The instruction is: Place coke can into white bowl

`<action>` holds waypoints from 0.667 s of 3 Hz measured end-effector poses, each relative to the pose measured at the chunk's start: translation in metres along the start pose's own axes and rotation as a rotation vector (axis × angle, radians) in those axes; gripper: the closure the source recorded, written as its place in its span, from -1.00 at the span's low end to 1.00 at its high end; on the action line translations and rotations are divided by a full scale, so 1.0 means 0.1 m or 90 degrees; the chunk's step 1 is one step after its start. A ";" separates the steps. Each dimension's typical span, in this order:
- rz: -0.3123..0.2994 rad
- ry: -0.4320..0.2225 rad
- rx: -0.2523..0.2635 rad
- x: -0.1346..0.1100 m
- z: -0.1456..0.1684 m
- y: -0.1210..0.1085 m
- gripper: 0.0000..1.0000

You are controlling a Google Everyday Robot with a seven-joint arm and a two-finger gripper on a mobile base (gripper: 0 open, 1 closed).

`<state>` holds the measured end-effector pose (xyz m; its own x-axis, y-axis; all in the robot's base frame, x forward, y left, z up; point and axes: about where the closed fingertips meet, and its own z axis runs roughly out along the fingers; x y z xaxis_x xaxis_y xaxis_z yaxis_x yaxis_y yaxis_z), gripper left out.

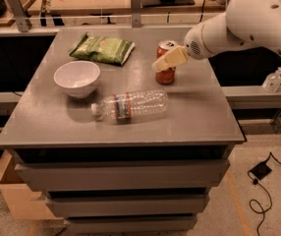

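The coke can (165, 75), red-orange with a silver top, stands upright on the grey table (199, 109) at the back right. My gripper (169, 59), cream-coloured at the end of a white arm that reaches in from the right, lies across the upper front of the can. The white bowl (77, 77) sits upright and empty at the left of the table, well apart from the can and the gripper.
A clear plastic water bottle (130, 105) lies on its side between bowl and can, nearer the front. A green snack bag (102, 48) lies at the back. A small bottle (272, 79) stands on the ledge at right. A cardboard box (17, 200) sits on the floor at left.
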<state>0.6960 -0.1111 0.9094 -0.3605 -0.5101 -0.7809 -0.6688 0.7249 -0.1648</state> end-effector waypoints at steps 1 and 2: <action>0.002 -0.003 0.000 -0.02 0.08 -0.02 -0.65; 0.005 0.005 0.003 -0.01 0.13 -0.02 -0.17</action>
<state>0.7066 -0.1062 0.9024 -0.3711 -0.5077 -0.7775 -0.6626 0.7314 -0.1614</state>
